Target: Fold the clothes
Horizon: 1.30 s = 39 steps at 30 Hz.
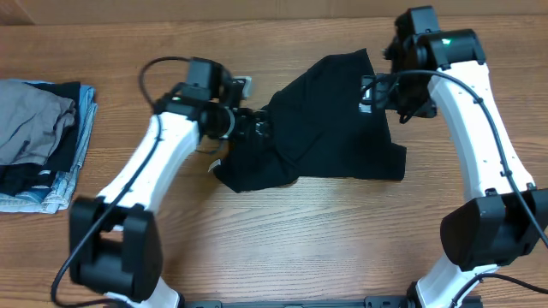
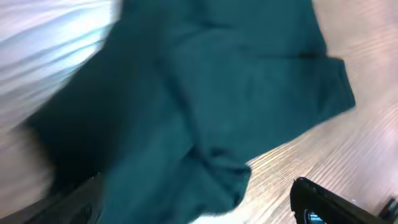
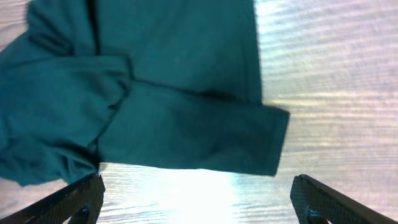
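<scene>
A dark teal-black garment lies crumpled on the wooden table, its left part bunched up. My left gripper hovers over the bunched left edge. In the left wrist view the garment fills the blurred frame and the left gripper has its fingers wide apart, with cloth below them. My right gripper is over the garment's upper right part. In the right wrist view the right gripper is open and empty over bare table, just off a sleeve or hem edge of the garment.
A stack of folded clothes, grey on top with blue and dark pieces under it, sits at the table's left edge. Bare wooden table lies in front of the garment.
</scene>
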Motion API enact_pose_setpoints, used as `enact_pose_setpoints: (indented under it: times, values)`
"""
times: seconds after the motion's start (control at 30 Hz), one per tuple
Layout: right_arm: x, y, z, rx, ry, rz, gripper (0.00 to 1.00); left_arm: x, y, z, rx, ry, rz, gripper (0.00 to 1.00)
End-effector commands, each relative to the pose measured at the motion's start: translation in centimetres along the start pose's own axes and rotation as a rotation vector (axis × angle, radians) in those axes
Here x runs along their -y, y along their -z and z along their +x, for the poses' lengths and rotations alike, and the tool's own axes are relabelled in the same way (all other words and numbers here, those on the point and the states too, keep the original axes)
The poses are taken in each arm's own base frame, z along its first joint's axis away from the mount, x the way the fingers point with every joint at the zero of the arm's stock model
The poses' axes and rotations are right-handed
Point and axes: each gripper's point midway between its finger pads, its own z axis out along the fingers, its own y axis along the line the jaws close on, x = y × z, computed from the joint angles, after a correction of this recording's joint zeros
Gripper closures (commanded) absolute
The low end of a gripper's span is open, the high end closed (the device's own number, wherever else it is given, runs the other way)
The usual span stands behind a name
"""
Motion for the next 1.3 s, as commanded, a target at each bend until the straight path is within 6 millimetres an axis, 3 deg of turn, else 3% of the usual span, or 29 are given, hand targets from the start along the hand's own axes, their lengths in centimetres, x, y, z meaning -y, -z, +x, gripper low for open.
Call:
enact_pose_setpoints:
  times: [0.0,0.2,0.4,0.5,0.67,0.9,1.07,1.27]
  values:
    - [0.8,0.5,0.3,-0.002,-0.066,-0.004,0.0,2.7,-2.3,0.0,-0.008,-0.218,-0.012,0.03]
    - [0.9,0.5,0.5,-0.01,-0.059,-0.002,0.0,3.7,-3.5,0.4,-0.018,-0.373,-0.09,0.09]
    - [0.9,0.5,1.0,-0.028,-0.06,0.002,0.0,1.6,-3.1,-1.1,0.039,-0.263,-0.227,0.04]
    - [1.0,0.5,1.0,-0.03,-0.061,0.003,0.0,1.8,-4.4,-1.7,0.065,-0.214,-0.193,0.03]
    - [1.3,0.5,1.1,-0.031,-0.061,0.022,0.0,1.1,-7.8,-0.3,0.002,-0.151,-0.137,0.01]
    - [1.3,0.5,1.1,-0.032,-0.061,0.023,0.0,2.5,-8.2,-1.0,0.028,-0.166,-0.061,0.03]
    - [1.3,0.5,1.2,-0.035,-0.061,0.023,0.0,2.7,-8.4,-1.3,0.039,-0.149,-0.045,0.14]
    - [1.4,0.5,1.4,-0.043,-0.062,0.026,0.0,2.3,-8.5,-1.3,0.042,-0.137,-0.062,0.45]
